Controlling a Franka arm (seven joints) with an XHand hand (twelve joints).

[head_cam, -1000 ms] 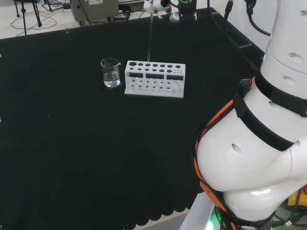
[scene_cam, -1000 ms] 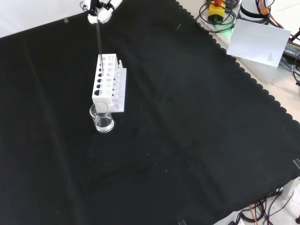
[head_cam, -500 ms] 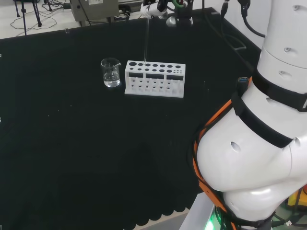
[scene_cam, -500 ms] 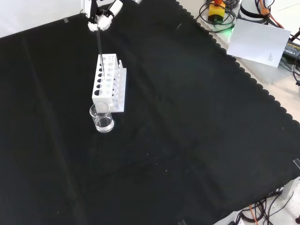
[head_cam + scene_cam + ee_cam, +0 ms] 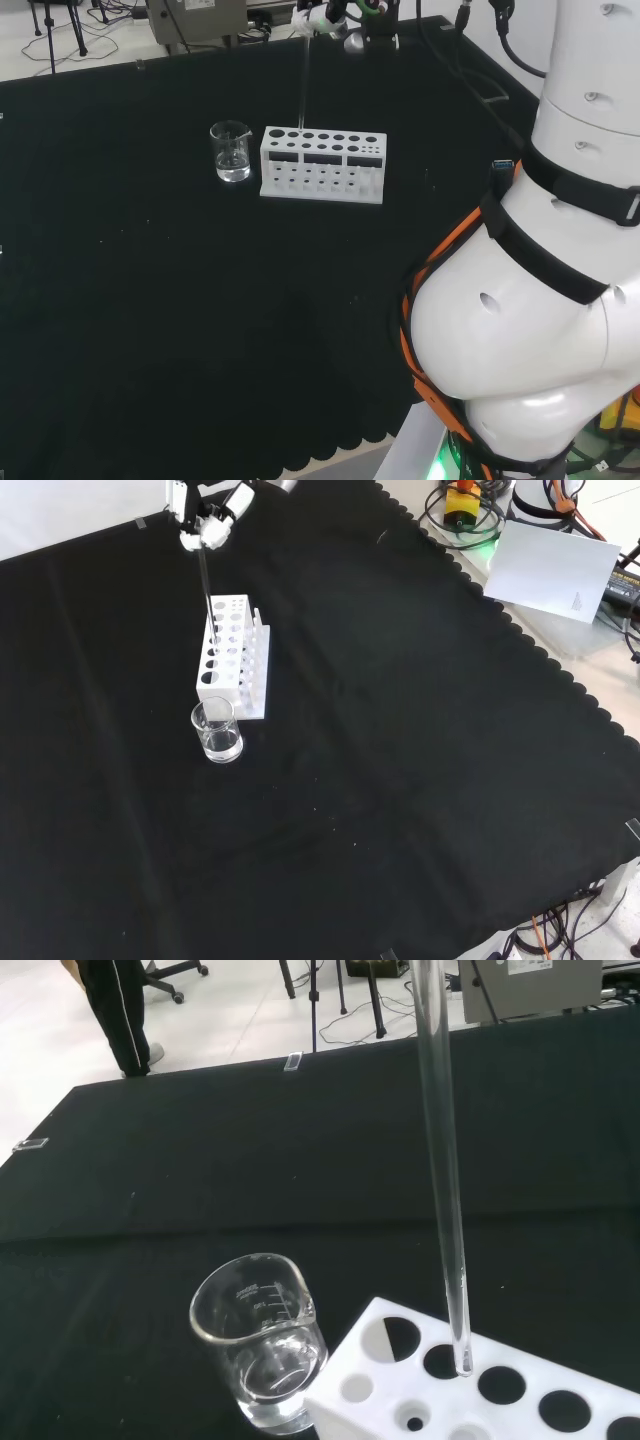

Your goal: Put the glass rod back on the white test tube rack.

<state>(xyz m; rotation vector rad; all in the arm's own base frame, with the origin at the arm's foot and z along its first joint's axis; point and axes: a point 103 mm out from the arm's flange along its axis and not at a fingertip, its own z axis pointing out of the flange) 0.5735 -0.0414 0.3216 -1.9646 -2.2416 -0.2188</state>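
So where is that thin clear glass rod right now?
The thin clear glass rod hangs upright from the hand, its lower tip just over a hole of the white test tube rack, near the end beside the small glass beaker.

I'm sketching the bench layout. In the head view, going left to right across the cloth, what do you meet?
beaker → white test tube rack → the arm's own white links
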